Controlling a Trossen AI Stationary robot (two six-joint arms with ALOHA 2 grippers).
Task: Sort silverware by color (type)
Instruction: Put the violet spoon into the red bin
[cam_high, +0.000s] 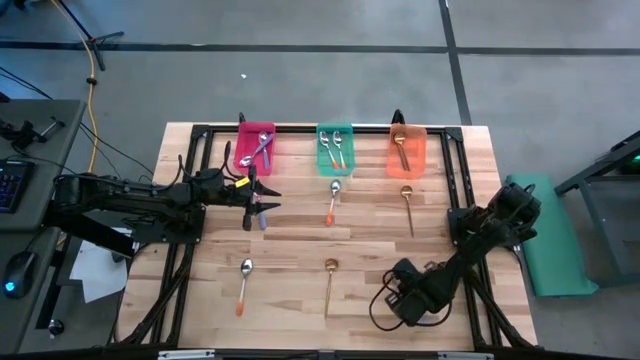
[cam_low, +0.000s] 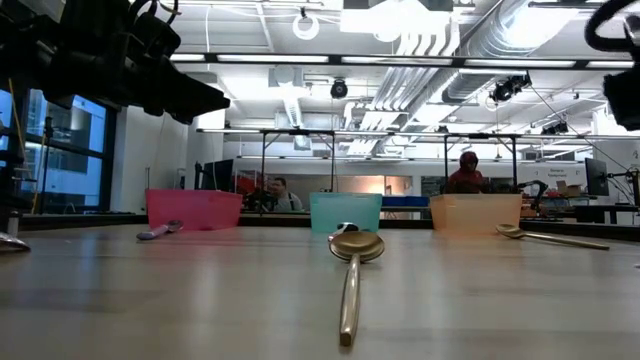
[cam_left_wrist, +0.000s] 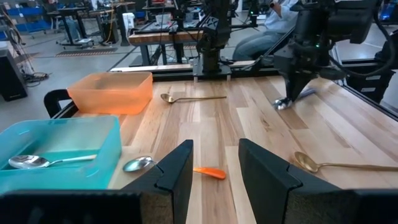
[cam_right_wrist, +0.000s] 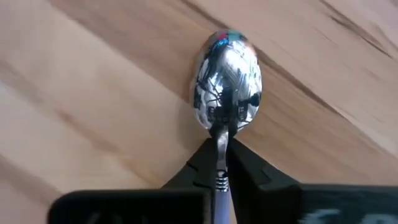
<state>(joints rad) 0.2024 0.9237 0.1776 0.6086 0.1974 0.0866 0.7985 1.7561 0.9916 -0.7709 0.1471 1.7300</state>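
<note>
Partly sorted; spoons already lie in the red bin (cam_high: 256, 126), teal bin (cam_high: 335, 127) and orange bin (cam_high: 407, 128); several remain on the tabletop (cam_high: 300, 250); right tool (cam_right_wrist: 222, 149) clenched on a silver-bowled spoon (cam_right_wrist: 227, 81) there; left tool (cam_left_wrist: 214, 155) released, empty.

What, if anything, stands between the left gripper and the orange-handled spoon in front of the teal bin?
Nothing visible: the left gripper is open and the orange-handled spoon lies on bare table just ahead.

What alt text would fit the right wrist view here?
The right hand is shut on the neck of a silver spoon, its shiny bowl lying on the light wooden table just ahead of the dark fingertips.
</note>
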